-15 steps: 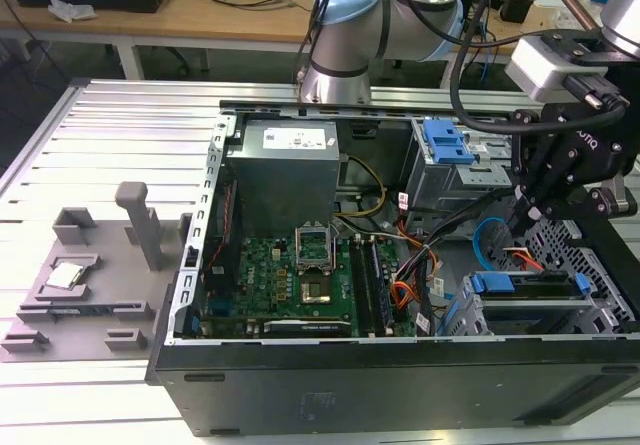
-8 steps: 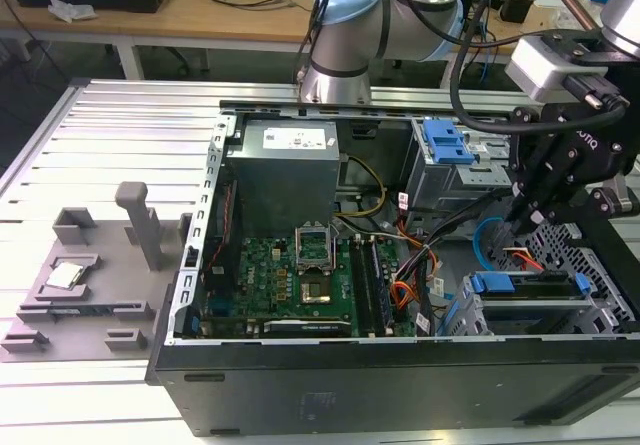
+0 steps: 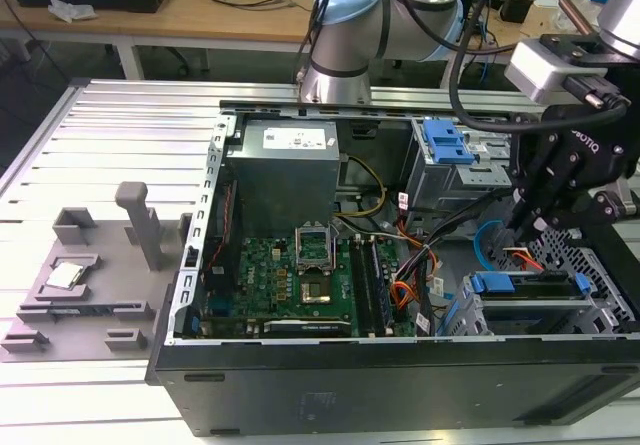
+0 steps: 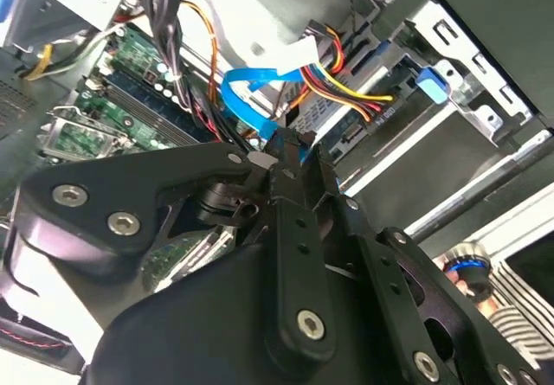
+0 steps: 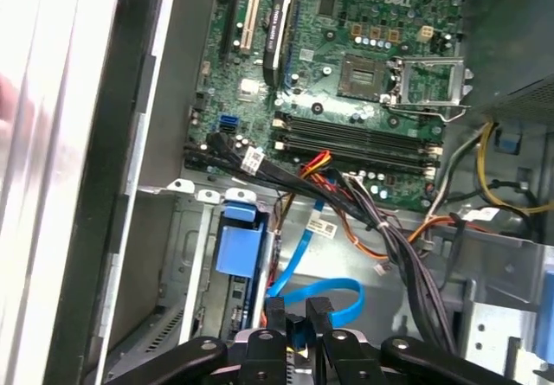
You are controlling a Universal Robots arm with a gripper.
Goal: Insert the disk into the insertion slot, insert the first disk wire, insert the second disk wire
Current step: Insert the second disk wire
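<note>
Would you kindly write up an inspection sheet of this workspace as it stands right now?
Surface: ribbed aluminium table carrying an open computer case.
Job's things: the disk in its blue carrier sits in the insertion slot.
Clutter: a grey fixture tray at the exterior view's left.
Grippers: the gripper is part open at the dark plug of the second disk wire, next to the disk.
Cables: the first disk wire appears to reach the disk's edge in the second wrist view; whether it is seated I cannot tell.
Surroundings: a wooden workbench behind the table.
</note>
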